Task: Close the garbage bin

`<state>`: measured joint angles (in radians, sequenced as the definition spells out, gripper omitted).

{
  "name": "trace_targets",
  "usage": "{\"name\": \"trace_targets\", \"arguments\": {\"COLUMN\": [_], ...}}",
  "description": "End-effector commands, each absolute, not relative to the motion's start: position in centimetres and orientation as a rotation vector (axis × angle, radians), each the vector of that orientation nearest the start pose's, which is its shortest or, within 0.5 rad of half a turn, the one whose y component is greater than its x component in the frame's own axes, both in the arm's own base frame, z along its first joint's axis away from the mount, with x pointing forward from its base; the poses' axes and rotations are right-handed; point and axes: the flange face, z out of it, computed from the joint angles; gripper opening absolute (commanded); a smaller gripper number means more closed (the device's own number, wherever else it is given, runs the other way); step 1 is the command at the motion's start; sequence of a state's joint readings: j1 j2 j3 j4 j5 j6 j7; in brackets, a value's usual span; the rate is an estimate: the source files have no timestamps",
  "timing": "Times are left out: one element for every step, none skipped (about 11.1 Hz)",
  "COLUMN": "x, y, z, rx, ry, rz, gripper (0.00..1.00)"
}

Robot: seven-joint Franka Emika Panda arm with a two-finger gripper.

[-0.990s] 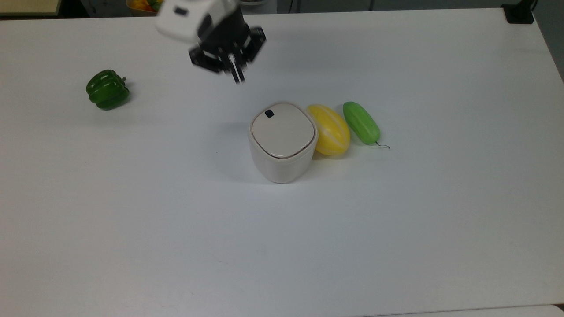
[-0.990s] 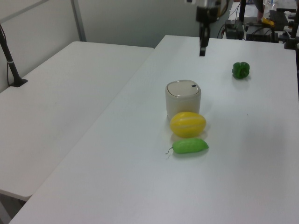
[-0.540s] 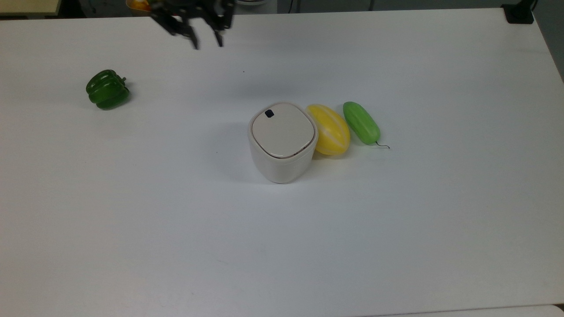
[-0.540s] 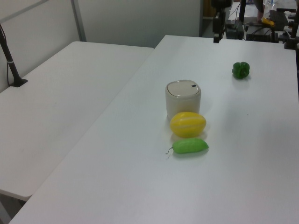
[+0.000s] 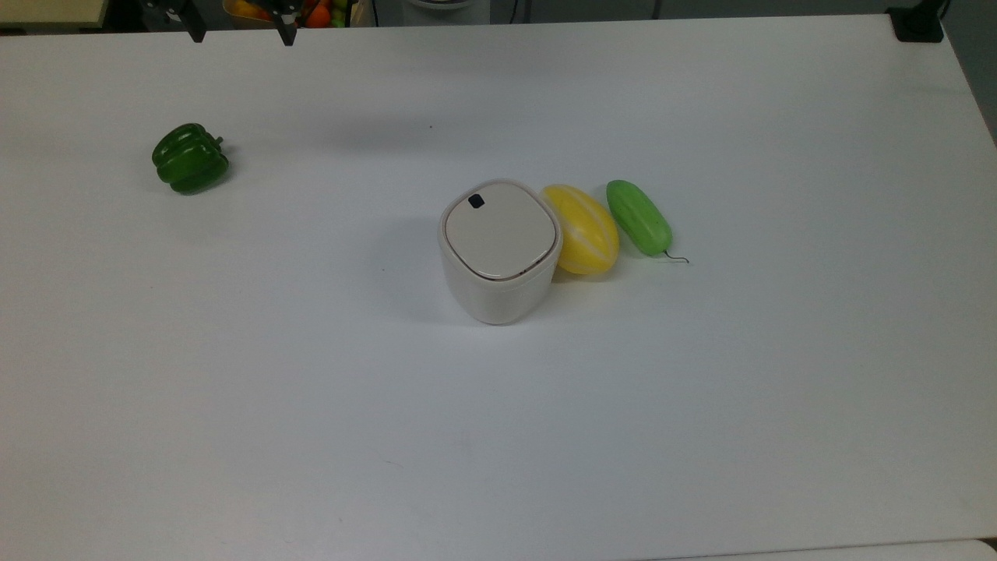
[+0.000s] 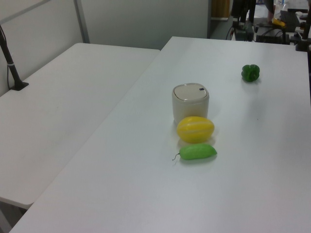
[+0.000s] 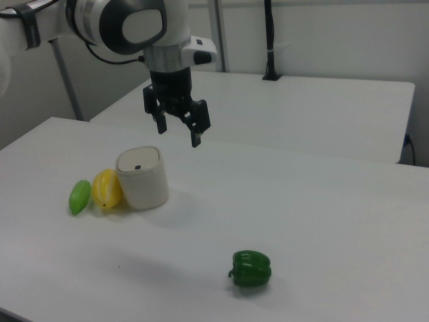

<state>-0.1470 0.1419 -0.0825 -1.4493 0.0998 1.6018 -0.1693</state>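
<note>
One small cream-white plastic garbage bin (image 5: 498, 253) stands mid-table, touching the yellow melon (image 5: 583, 229), its beige lid (image 5: 499, 230) already flat. Likely light and tippy: press gently downward, don't grip. Your gripper (image 7: 178, 126) hovers high and well away from the bin, fingers spread.

We see a broad white table (image 5: 311, 405) bearing four items. Near its middle stands the garbage bin (image 5: 499, 251), cream-white, its flat beige lid lying level with the rim. Touching it on the top view's right lies a yellow melon (image 5: 582, 228), and just beside that a light green cucumber (image 5: 639, 216). Well apart, toward the top view's left, a green bell pepper (image 5: 190, 158) sits alone on the white surface.
</note>
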Motion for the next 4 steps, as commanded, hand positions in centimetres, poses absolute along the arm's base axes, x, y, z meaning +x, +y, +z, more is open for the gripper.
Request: {"name": "trace_targets", "arguments": {"x": [57.85, 57.71, 57.53, 57.47], "y": [-11.95, -12.03, -12.61, -12.94], "z": [61.84, 62.00, 62.21, 62.23], "rx": [-3.065, -3.066, -3.063, -3.060], "ry": [0.124, 0.126, 0.142, 0.152], "rz": [-0.084, -0.083, -0.094, -0.098], "gripper": [1.00, 1.00, 1.00, 1.00]}}
